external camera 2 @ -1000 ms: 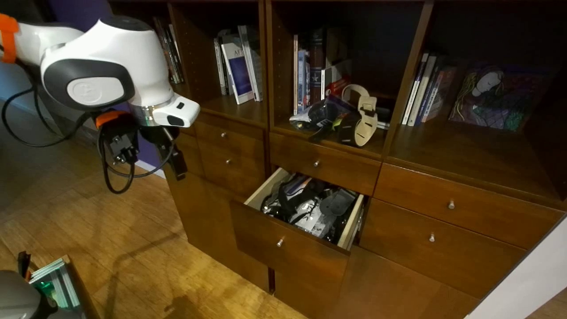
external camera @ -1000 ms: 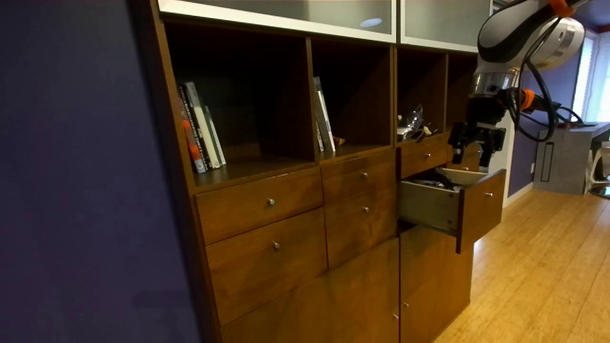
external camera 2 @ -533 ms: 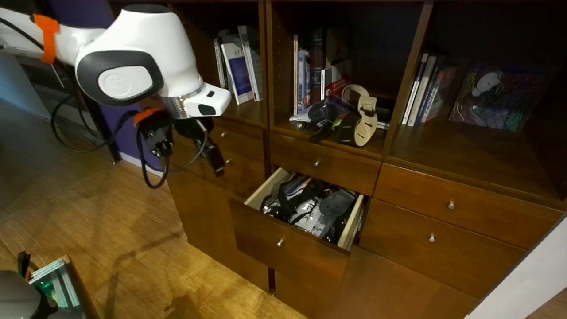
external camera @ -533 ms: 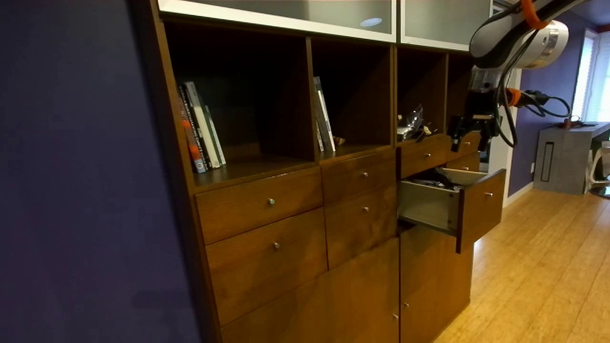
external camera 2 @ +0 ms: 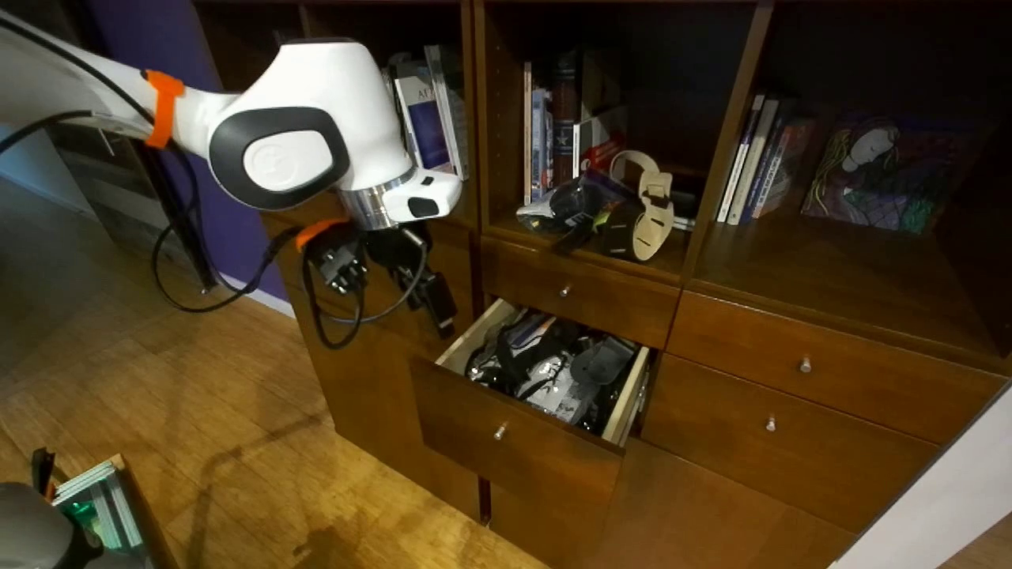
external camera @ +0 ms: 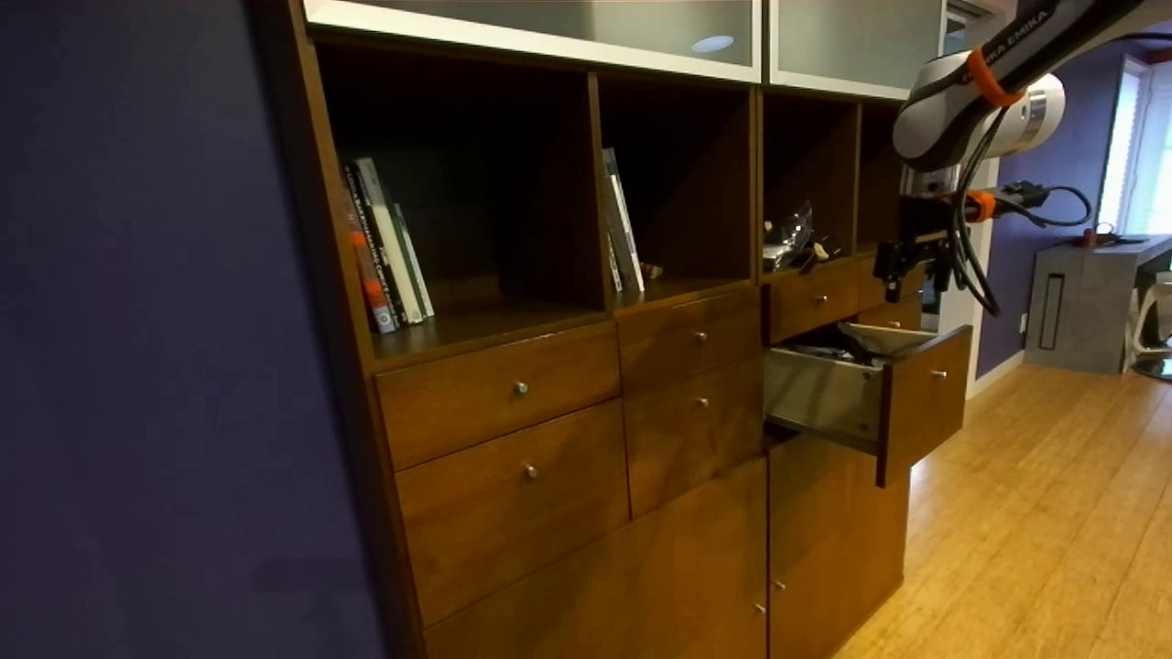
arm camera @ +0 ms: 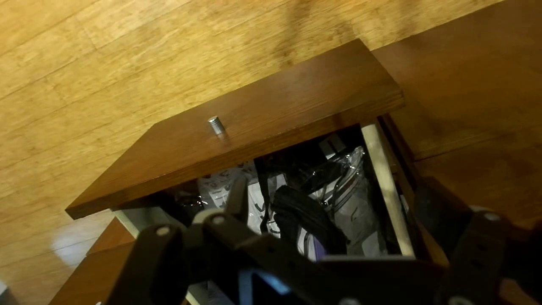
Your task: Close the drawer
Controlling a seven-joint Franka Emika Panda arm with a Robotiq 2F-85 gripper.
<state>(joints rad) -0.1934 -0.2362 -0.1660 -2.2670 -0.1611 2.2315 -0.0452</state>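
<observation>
Drawer [external camera 2: 545,470] and knob [arm camera: 216,125] sat just as they had a second earlier, pulled well out from the cabinet [external camera: 687,549] beneath a closed upper drawer [external camera 2: 617,307]; what had changed was the arm [external camera 2: 292,150]. It had swung across toward the drawer, so that in an exterior view the fingers [external camera 2: 436,296] appeared near the side wall [external camera 2: 477,336] and higher than it, where they had been well apart from it. They were spread wide and held nothing; in the wrist view a black strap [arm camera: 311,220] and some clear plastic wrapping [arm camera: 355,203] inside the drawer showed beyond them. No contact with the wood could be seen, and the front [arm camera: 271,114] stood as far out as before, so the change looked like approach only, with the closing itself not begun. The next move probably called for reaching around to the outer face of the front, below its top edge, then pushing squarely toward the cabinet. The wrist view suggested that the fingers were over the drawer rather than outside it, so a straight descent risked landing among its contents.
</observation>
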